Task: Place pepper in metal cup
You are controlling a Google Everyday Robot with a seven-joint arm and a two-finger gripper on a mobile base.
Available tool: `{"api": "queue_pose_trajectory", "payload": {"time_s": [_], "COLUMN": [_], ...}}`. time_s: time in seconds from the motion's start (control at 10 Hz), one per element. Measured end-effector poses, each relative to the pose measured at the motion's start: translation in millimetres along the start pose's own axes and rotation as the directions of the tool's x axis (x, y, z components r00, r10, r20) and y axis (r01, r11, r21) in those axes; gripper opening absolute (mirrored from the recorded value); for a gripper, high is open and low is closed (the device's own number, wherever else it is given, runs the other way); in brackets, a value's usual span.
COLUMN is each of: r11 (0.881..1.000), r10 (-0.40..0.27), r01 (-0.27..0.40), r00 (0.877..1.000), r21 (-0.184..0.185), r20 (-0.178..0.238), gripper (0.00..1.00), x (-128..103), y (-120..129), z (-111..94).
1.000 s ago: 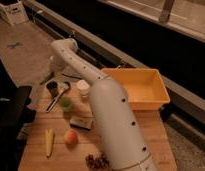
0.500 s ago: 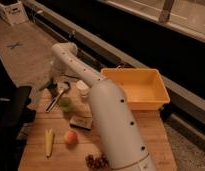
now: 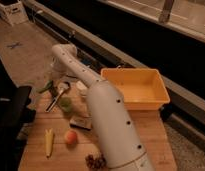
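Note:
The dark-green pepper (image 3: 46,87) sticks out to the left of my gripper (image 3: 54,89), over the far left corner of the wooden table (image 3: 56,155). The gripper hangs from the white arm (image 3: 103,117), which reaches from the front up and to the left. It is opening. The small dark grey metal cup (image 3: 63,88) stands just right of the gripper and close beside it. The pepper is outside the cup.
A translucent light-green cup (image 3: 66,104) and a white cup (image 3: 82,86) stand near the metal cup. A long utensil-like thing (image 3: 53,103) lies by them. A yellow bin (image 3: 138,87) is at the right. Nearer me lie a long yellow item (image 3: 48,141), an orange fruit (image 3: 71,136), a dark packet (image 3: 80,123) and a brown cluster (image 3: 95,161).
The gripper with the pepper has shifted a little to the left near the metal cup. The things on the table have not moved.

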Motion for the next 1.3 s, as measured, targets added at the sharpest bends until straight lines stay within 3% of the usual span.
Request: {"api": "queue_pose_trajectory", "payload": {"time_s": [0.7,1.0,1.1,1.3], "r11": [1.000,0.999,0.997,0.996], "r10": [0.018,0.046,0.058,0.068], "r01": [-0.018,-0.044,-0.053,-0.059], "r00": [1.000,0.995,0.991,0.988], "r21": [-0.003,0.026,0.047,0.064], "r20": [-0.016,-0.084,-0.117,-0.142], "gripper": [0.70,0.70,0.70,0.70], "x": [13.0,33.1,37.7,41.9], "y": [-7.0,5.3,7.5,10.4], "z": [3.7,-30.9,-52.5,-68.8]}}
